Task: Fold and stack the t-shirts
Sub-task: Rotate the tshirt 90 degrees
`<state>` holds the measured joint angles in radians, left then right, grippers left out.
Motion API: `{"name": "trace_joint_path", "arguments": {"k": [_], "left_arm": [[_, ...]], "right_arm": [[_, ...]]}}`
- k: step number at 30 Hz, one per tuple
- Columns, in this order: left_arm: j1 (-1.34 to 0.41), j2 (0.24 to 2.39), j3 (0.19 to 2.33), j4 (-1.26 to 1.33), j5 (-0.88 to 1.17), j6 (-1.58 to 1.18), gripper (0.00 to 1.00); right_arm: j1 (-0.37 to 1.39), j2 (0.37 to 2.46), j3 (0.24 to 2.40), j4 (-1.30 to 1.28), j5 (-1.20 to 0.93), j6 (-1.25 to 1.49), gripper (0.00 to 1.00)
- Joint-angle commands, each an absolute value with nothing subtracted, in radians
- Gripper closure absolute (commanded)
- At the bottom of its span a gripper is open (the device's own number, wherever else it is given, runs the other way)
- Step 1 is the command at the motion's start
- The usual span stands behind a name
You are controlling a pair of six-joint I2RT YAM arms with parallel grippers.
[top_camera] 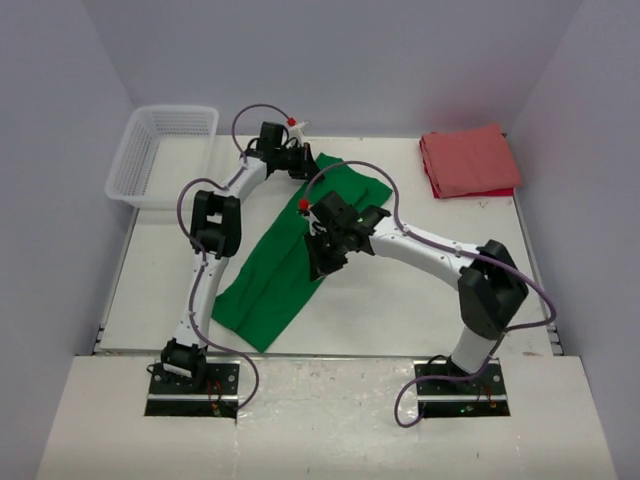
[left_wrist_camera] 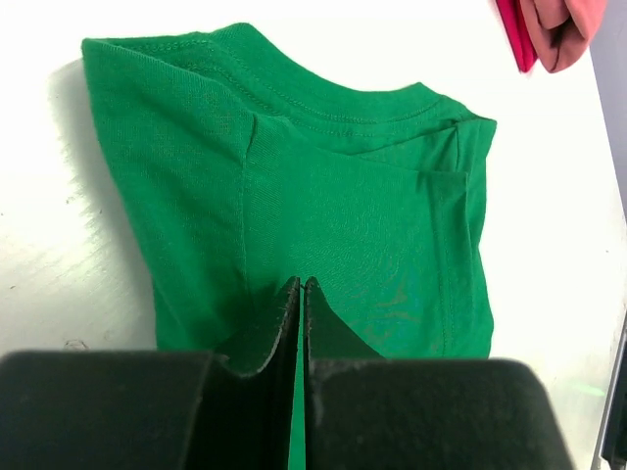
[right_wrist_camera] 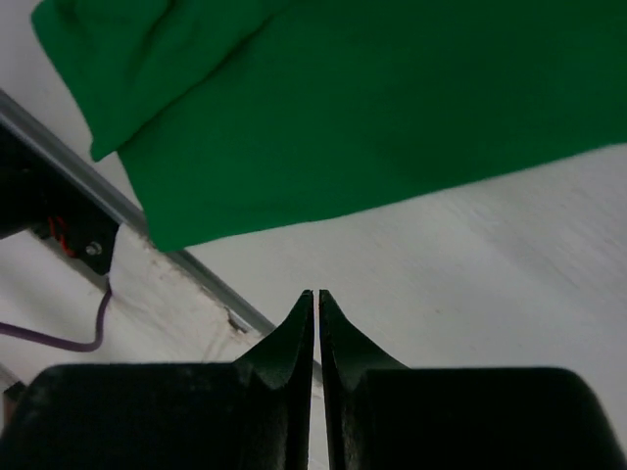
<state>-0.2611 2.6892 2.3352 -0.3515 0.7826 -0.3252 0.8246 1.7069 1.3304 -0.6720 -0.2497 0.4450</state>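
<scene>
- The left hand (left_wrist_camera: 299, 289) has its fingers pressed together, tips down on the green shirt (left_wrist_camera: 372, 215) at its far, collar end. I cannot tell whether a pinch of cloth sits between them.
- The right hand (right_wrist_camera: 315, 294) is also closed, with nothing in it. Its tips are over bare bench (right_wrist_camera: 470, 274), just short of the shirt's long edge.
- The green shirt lies mid-bench as a long strip with its sleeves turned in, running from far right to near left.
- The step in hand looks like the crosswise fold. To do it well, each hand should open and take one corner of the same short end, catching every layer.
- Lift low, carry both corners level so the strip does not twist, and lay edge on edge.
- The finished fold then likely goes onto the red shirts (top_camera: 468, 160), which lie folded at the far right.
- Count: three shirts, one green and two red; one white basket (top_camera: 125, 165), far left; two hands.
</scene>
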Motion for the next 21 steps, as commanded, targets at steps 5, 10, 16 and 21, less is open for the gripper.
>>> {"name": "trace_joint_path", "arguments": {"k": [5,10,16,21], "left_arm": [[-0.227,2.672,2.367,-0.325,0.816,-0.339,0.96],[-0.221,2.697,2.362,-0.334,0.813,-0.324,0.96],[-0.210,2.723,2.358,-0.307,0.822,-0.333,0.96],[-0.209,2.740,2.342,-0.290,0.830,-0.337,0.96]], "right_arm": [[0.966,1.902,1.506,-0.594,-0.431,0.468,0.95],[1.022,2.006,1.578,-0.618,-0.434,0.465,0.96],[1.055,2.077,1.582,-0.597,-0.451,0.479,0.96],[1.083,2.150,1.589,-0.586,-0.459,0.485,0.96]]}}
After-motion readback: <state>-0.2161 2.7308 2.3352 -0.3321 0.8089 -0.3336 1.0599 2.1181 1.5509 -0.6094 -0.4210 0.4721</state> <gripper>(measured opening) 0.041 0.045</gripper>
